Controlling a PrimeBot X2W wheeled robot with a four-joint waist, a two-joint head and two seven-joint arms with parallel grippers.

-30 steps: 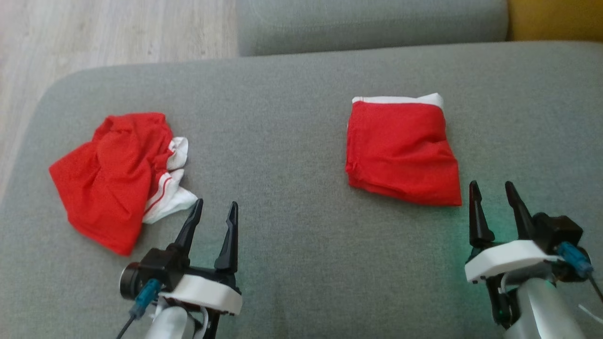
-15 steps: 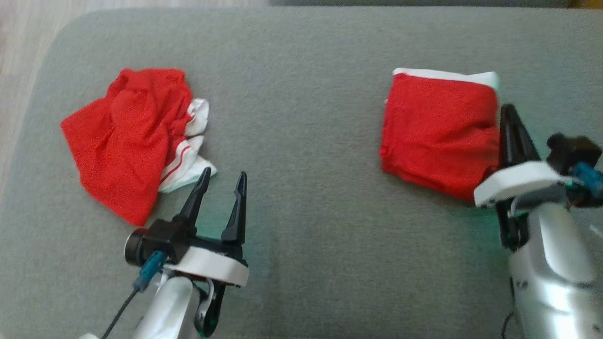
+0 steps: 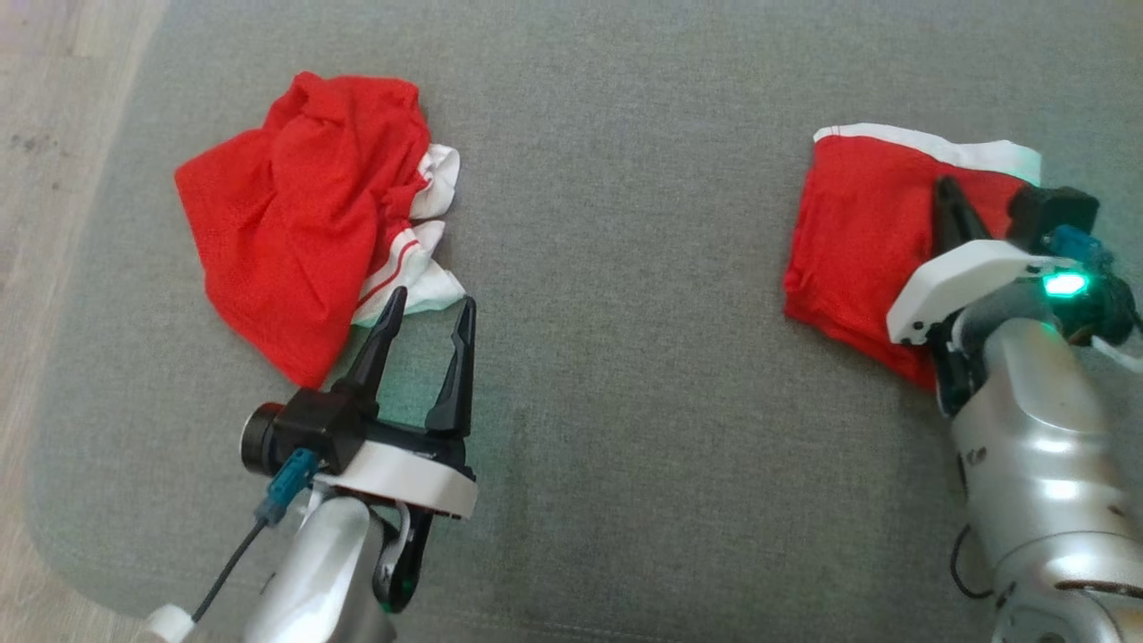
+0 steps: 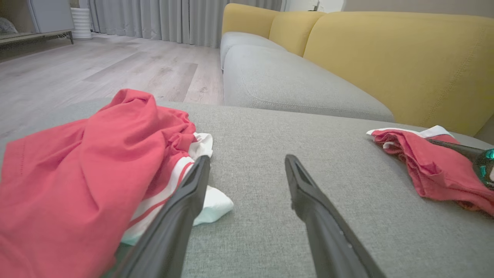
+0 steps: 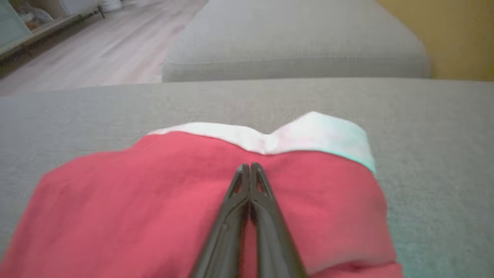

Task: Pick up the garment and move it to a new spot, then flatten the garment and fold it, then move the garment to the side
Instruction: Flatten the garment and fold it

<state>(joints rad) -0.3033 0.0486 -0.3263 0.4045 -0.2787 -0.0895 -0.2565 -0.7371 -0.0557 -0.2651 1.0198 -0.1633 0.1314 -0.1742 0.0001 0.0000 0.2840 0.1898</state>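
Right pincer (image 3: 945,186) rests on the folded garment (image 3: 857,232) at the right of the grey sofa cushion (image 3: 625,268), its two dark fingers pressed together and pointing away from the robot toward the white band; whether any cloth is caught between them cannot be told. That garment lies flat and almost square, with no clear long axis, its white band along the far edge. Left pincer (image 3: 431,302) hovers wide apart and empty, its tips just beside the white striped corner of the crumpled garment (image 3: 295,214), whose heap runs lengthwise from far to near, white edge turned toward the cushion's middle.
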